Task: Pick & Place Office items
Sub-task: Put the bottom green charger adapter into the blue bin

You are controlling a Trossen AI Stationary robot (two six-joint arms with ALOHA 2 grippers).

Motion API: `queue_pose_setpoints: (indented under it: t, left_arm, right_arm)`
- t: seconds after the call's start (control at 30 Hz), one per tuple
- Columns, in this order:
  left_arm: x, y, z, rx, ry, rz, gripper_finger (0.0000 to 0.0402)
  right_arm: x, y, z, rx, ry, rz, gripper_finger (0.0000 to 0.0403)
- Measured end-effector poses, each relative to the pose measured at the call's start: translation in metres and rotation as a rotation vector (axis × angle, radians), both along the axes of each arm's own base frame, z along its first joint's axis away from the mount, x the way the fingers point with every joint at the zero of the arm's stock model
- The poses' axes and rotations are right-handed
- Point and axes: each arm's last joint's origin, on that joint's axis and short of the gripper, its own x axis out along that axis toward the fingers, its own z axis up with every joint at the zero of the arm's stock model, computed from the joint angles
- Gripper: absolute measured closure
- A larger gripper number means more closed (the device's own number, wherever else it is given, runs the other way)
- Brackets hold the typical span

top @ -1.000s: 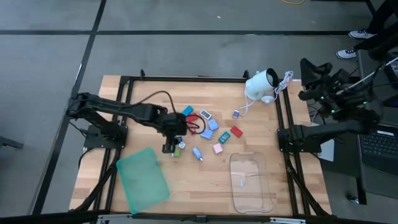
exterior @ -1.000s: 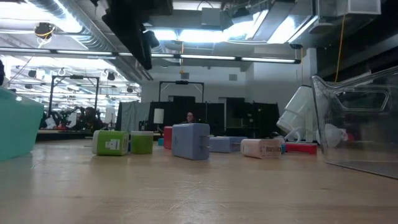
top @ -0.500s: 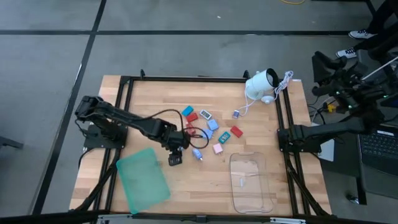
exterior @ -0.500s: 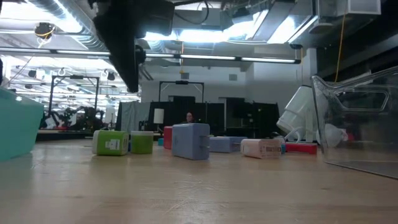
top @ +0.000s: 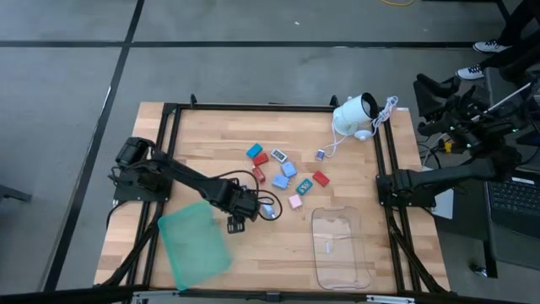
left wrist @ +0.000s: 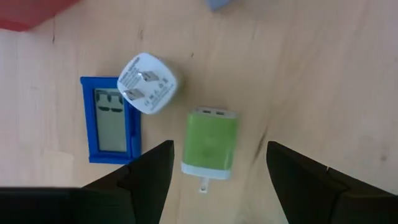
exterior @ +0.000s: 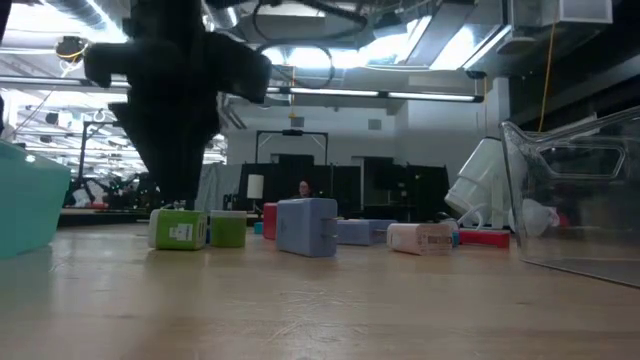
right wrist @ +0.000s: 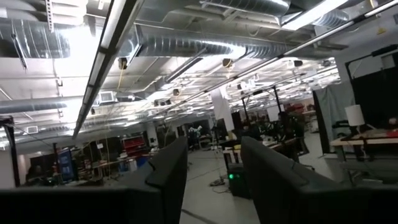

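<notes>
At the left of the high view the left arm reaches from its base toward the middle of the wooden table (top: 202,135). Its left gripper (top: 237,221) hangs at the lower centre, just right of the green tray (top: 194,245), which lies flat near the lower left corner of the table.

In the left wrist view the two dark fingers (left wrist: 149,171) stand apart, with nothing between them. The green charger (left wrist: 210,142) lies flat on the wood in the gap ahead of them, its prongs toward the bottom of the picture. Just beside it are a white plug (left wrist: 147,83) and a blue piece with a small screen (left wrist: 110,119).

In the low view the arm shows as a dark mass at upper left, over the green charger (exterior: 180,229) and a second green block (exterior: 228,229) standing side by side.

The other office items (top: 283,173) are scattered at the centre of the high view: blue, red, pink and light blue pieces, near one another. Lower right of them lies the clear tray (top: 341,247). At the upper right of the table sits a white rounded device (top: 355,115) with a cord.

Far right, off the table's edge, the right gripper (right wrist: 212,186) is raised toward the room; its fingers are apart and hold nothing.
</notes>
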Motion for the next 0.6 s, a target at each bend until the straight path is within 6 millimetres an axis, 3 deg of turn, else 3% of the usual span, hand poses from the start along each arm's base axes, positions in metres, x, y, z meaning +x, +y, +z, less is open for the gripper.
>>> queue_pose_setpoints:
  t: [0.47,0.6]
  left_arm:
    - [0.013,0.008,-0.032,-0.005,0.07,0.021,0.0151]
    - [0.015,0.007,-0.038,-0.033,0.09,0.026,0.0171]
  right_arm:
    - [0.0,0.0,-0.001,-0.018,0.02,-0.011,0.0247]
    - [0.0,0.0,0.0,-0.025,0.023,-0.015,0.0247]
